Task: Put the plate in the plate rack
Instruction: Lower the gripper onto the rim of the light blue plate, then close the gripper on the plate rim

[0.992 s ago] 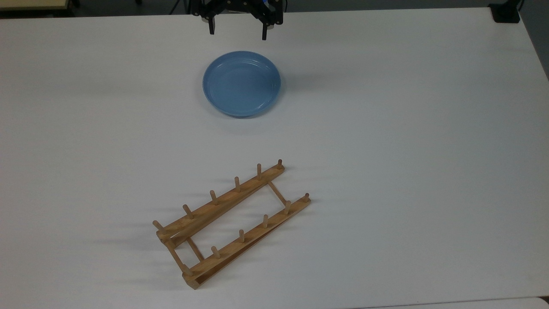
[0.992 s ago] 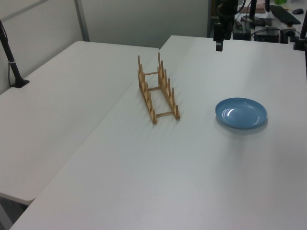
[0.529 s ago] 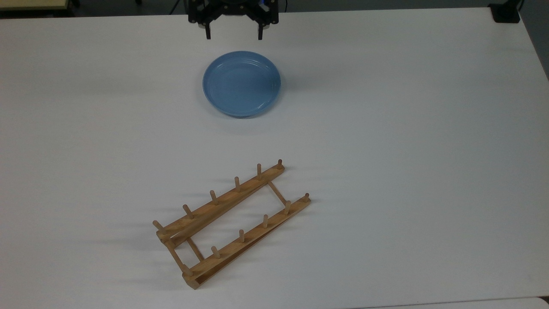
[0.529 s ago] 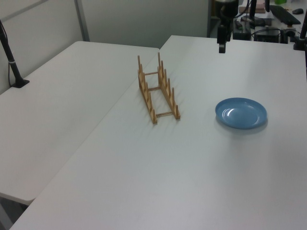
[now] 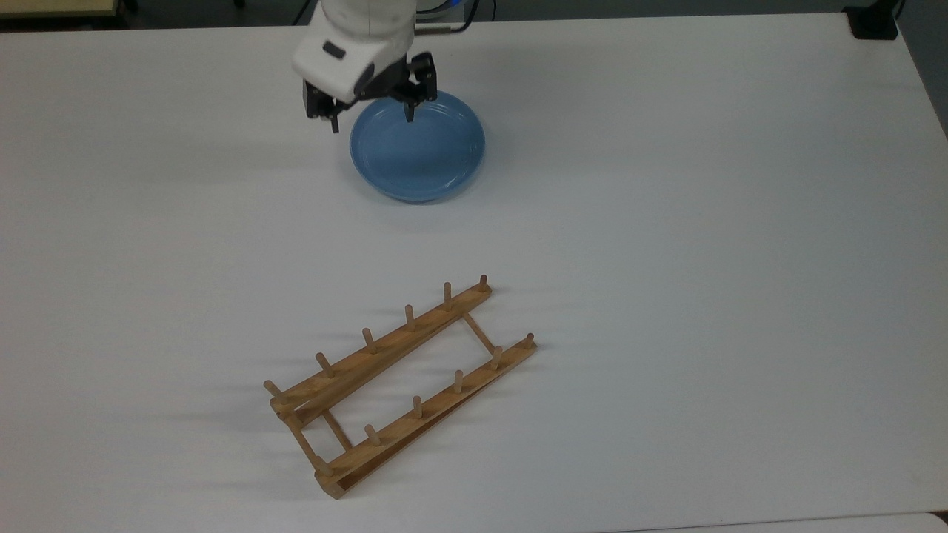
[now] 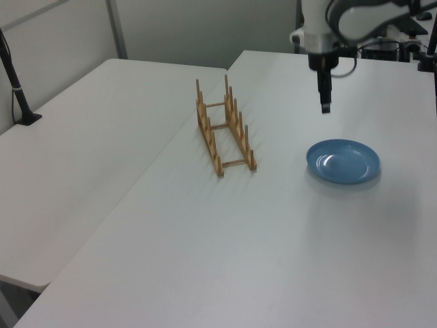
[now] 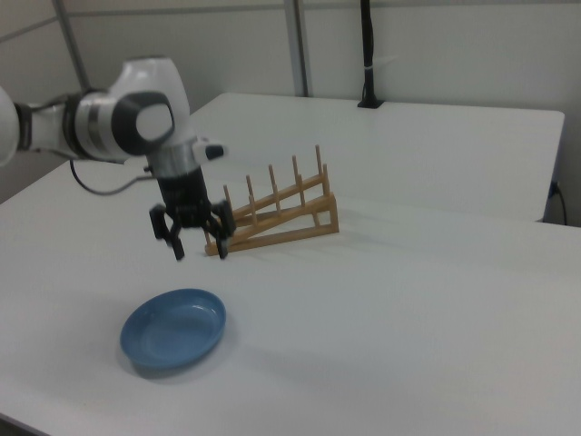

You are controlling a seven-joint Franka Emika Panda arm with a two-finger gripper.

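Observation:
The light-blue plate (image 5: 429, 155) lies flat on the white table, seen also as the plate (image 6: 343, 161) and the plate (image 7: 174, 329). My gripper (image 5: 371, 123) hangs open above the plate's edge at the top view's upper left, one finger over the plate and one outside its rim. The gripper (image 7: 200, 253) is clearly above the plate and touches nothing. In the left view the gripper (image 6: 326, 106) points straight down. The wooden plate rack (image 5: 400, 385) lies apart from the plate, toward the top view's bottom; its pegs hold nothing. It also appears as the plate rack (image 6: 225, 130) and the plate rack (image 7: 277, 213).
The white table (image 5: 666, 222) spreads wide around both things. A black post (image 6: 17, 89) is clamped on the neighbouring table at the left view's left, and a black post (image 7: 368, 54) stands far back in the right view. A black block (image 5: 874, 22) sits at the top view's upper right corner.
The arm has come forward from the table's far edge and lowered, bringing the open gripper over the plate's rim. Plate and rack have not moved.

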